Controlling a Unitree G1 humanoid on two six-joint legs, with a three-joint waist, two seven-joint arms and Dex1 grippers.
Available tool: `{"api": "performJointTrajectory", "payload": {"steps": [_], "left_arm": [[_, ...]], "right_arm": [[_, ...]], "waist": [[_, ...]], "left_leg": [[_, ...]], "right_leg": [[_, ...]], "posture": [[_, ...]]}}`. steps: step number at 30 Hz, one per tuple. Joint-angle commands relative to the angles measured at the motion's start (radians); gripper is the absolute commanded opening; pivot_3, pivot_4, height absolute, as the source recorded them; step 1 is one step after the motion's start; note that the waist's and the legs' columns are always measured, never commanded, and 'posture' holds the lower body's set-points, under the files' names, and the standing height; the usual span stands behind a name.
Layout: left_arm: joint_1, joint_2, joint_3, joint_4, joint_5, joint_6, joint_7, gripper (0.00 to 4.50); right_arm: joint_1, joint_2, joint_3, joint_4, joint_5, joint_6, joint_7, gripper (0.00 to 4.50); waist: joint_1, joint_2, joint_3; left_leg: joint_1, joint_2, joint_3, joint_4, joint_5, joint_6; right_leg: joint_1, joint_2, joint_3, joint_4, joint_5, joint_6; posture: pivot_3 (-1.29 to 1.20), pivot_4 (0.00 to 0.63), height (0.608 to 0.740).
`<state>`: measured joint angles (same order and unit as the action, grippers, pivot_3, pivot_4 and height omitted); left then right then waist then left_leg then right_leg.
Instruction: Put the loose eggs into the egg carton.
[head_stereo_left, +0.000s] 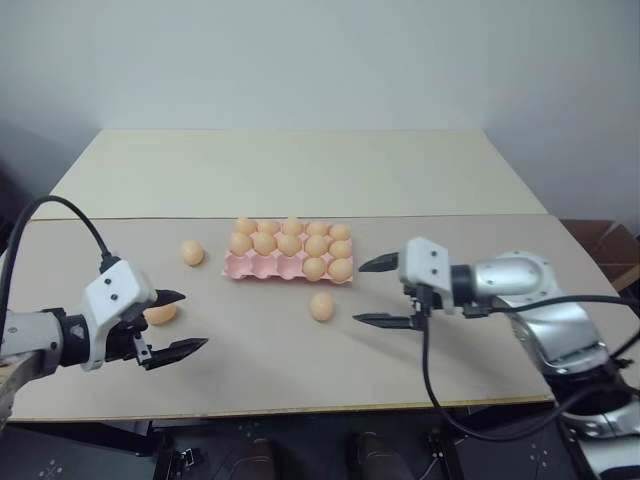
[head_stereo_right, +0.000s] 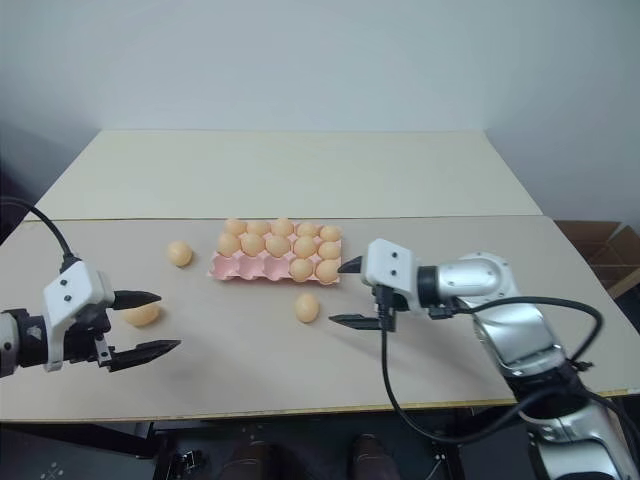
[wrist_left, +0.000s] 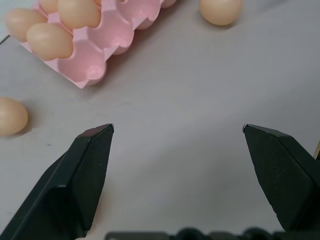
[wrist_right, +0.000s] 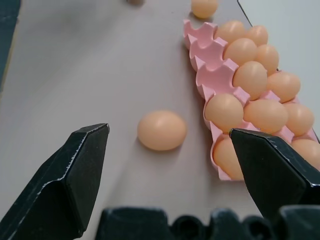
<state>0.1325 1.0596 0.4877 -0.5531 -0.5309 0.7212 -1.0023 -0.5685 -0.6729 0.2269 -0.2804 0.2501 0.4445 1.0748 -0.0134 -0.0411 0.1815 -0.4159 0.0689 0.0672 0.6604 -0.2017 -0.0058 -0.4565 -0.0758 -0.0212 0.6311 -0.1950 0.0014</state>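
Note:
The pink egg carton (head_stereo_left: 256, 266) lies mid-table, most cups filled with eggs and its front-left cups bare. Three loose eggs lie on the table: one (head_stereo_left: 192, 253) left of the carton, one (head_stereo_left: 160, 314) nearer the front left, one (head_stereo_left: 321, 306) just in front of the carton. My left gripper (head_stereo_left: 194, 320) is open, hovering right beside the front-left egg. My right gripper (head_stereo_left: 358, 292) is open, pointing left, a short way right of the egg in front of the carton. In the right wrist view that egg (wrist_right: 162, 130) lies ahead between the open fingers, beside the carton (wrist_right: 210, 75).
The grey tabletop (head_stereo_left: 300, 370) ends at a front edge near me. A cream board (head_stereo_left: 300, 170) adjoins it at the back, below a white wall. A cardboard box (head_stereo_left: 605, 243) stands off the table's right side.

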Motion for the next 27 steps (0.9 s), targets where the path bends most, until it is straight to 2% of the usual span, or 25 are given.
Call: {"api": "performJointTrajectory", "payload": {"steps": [1,13,24,27], "left_arm": [[-0.005,0.016,0.01,-0.01,0.003,-0.012,-0.007,4.5],[0.038,0.006,0.057,-0.047,-0.002,0.01,-0.002,4.5],[0.044,0.011,0.054,-0.05,0.001,0.012,0.002,4.5],[0.043,0.012,0.054,-0.05,0.0,0.014,0.001,4.5]], "right_arm": [[-0.037,0.044,0.049,0.051,-0.05,-0.045,-0.022,4.48],[-0.097,0.184,0.163,0.248,-0.171,-0.117,-0.05,4.48],[-0.133,0.255,0.192,0.386,-0.232,-0.152,-0.039,4.48],[-0.124,0.262,0.178,0.396,-0.213,-0.156,-0.024,3.9]], "waist": [[0.0,0.0,0.0],[0.0,0.0,0.0],[0.0,0.0,0.0],[0.0,0.0,0.0]], "left_leg": [[0.0,0.0,0.0,0.0,0.0,0.0],[0.0,0.0,0.001,0.0,0.0,0.0],[0.0,0.0,0.001,0.0,0.0,0.0],[0.0,0.0,0.001,0.0,0.0,0.0]], "right_leg": [[0.0,0.0,0.0,0.0,0.001,0.001],[0.0,0.0,0.0,0.0,0.001,0.001],[0.0,0.0,0.0,0.0,0.003,0.004],[0.0,0.0,0.0,0.0,0.003,0.004]], "posture": [[0.0,0.15,0.74],[0.0,0.15,0.74],[0.0,0.15,0.74],[0.0,0.15,0.74]]}}
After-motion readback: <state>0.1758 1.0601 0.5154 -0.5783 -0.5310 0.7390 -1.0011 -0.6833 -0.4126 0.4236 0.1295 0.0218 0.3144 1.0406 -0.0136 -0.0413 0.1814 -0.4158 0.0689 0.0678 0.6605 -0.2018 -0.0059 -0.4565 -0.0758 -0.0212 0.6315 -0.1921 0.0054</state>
